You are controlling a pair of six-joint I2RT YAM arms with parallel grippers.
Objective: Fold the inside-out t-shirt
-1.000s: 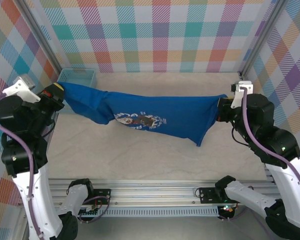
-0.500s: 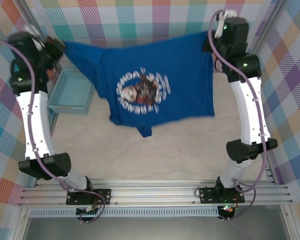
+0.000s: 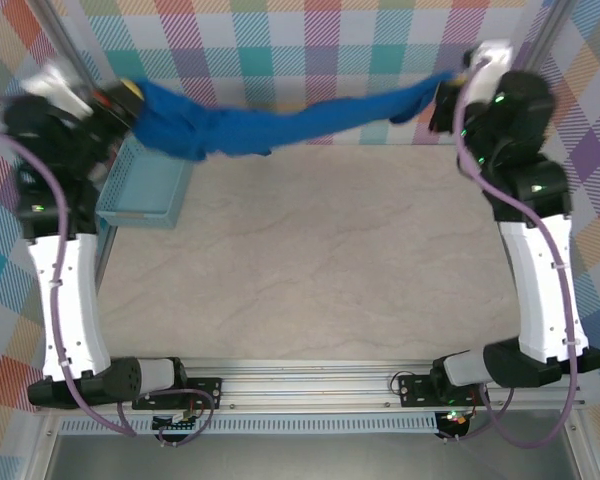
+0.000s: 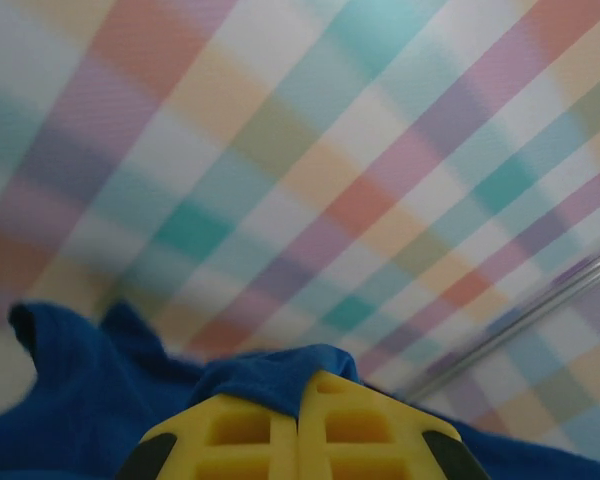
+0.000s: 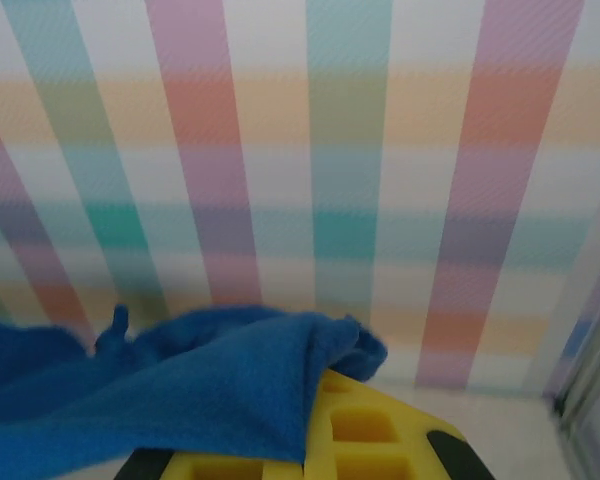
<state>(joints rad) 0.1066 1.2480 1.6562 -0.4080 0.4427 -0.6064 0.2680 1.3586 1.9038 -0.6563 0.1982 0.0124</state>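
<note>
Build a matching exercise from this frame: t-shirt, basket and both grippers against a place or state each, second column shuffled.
1. t-shirt
2. basket
3. left gripper
4. right gripper

A. shut on the t-shirt, far right
B. light blue, resting on the table
C. royal blue, hanging bunched between the grippers
D. shut on the t-shirt, far left

Pairs: 1-C, 2-B, 3-D, 4-A
</note>
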